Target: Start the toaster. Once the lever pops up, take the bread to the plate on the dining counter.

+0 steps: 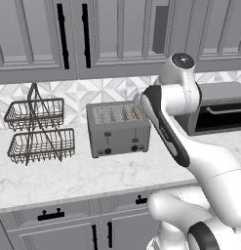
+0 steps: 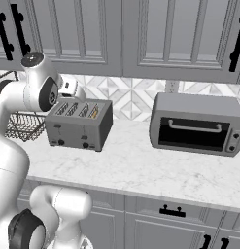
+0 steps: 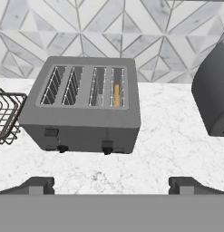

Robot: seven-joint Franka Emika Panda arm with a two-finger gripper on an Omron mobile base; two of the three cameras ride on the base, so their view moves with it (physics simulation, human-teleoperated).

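Toaster (image 1: 118, 129) stands on the marble worktop (image 1: 83, 178), its back close to the tiled wall (image 3: 109, 31), its front with levers and knobs facing out toward the cabinet edge. Its long axis runs along the wall, side to side. Four top slots run front to back, across that axis.

Bread (image 3: 116, 94) sits on edge in the slot at the toaster's right end, as seen from the hand view; a golden-brown strip shows inside the slot, lying front to back with it. The same strip shows in the end slot nearest the arm in the left base view (image 1: 134, 114) and in the slot nearest the oven in the right base view (image 2: 94, 112).

The left lever (image 3: 51, 132) sits high on the toaster's front; the right lever (image 3: 107, 146) sits low, just above its knob.

Gripper (image 3: 111, 185) is released, its two fingertips (image 3: 37, 185) spread wide apart with nothing between them. It hangs above and in front of the toaster, not touching it.

A two-tier wire basket rack (image 1: 38, 131) stands on the worktop to the toaster's left, near it. A grey toaster oven (image 2: 197, 124) stands to the toaster's right, apart from it.
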